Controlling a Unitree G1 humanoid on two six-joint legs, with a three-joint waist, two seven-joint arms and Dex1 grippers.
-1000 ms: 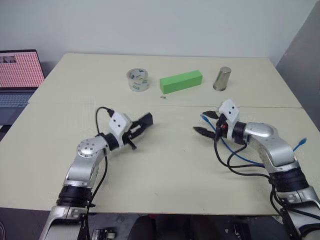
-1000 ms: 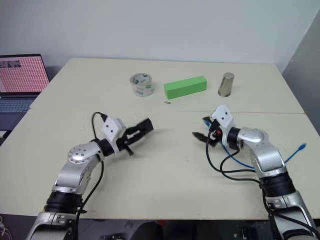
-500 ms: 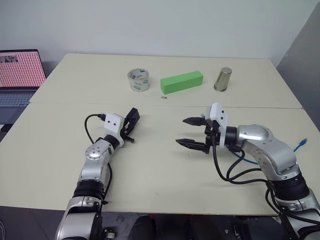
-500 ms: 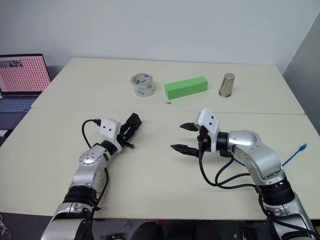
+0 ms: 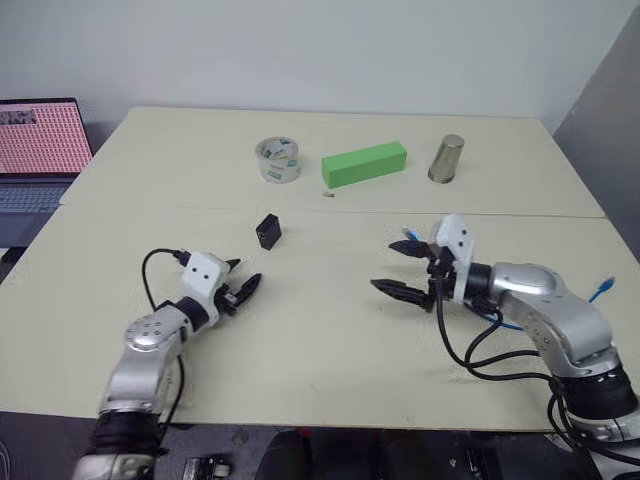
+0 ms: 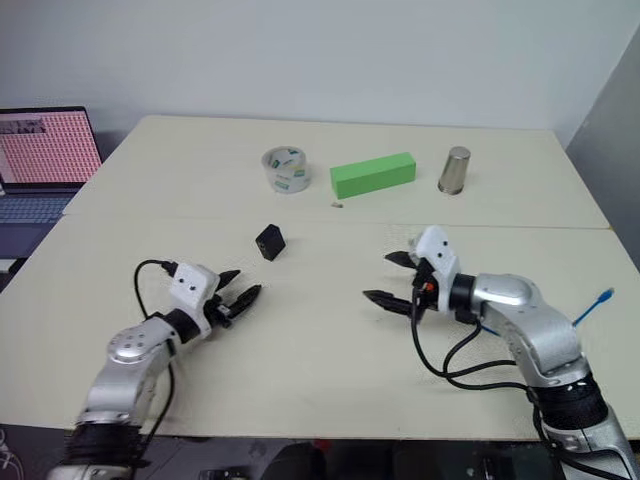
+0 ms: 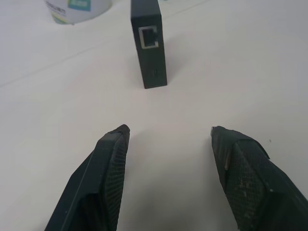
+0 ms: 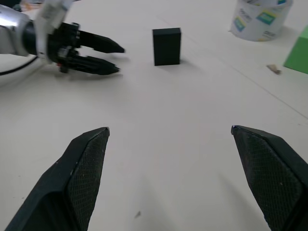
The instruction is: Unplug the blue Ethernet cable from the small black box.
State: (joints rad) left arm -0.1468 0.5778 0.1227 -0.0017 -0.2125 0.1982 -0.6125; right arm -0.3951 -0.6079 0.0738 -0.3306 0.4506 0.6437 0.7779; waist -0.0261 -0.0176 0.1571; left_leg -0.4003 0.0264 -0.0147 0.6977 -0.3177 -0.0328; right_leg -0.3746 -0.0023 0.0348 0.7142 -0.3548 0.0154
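Table (image 5: 330,330) cream, pale wall behind, laptop (image 5: 35,150) far left. Small black box (image 5: 267,231) upright mid-table, apart from both spread pincers; left wrist view shows its empty port. Blue Ethernet cable (image 5: 602,291) by right arm.

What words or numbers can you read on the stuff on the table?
None can be read.
Tape roll: green and blue label patches, print too blurred to read.
Laptop screen: pink pattern, too small to read.
Small black box: no lettering visible.
Green block and metal cup: no lettering visible.
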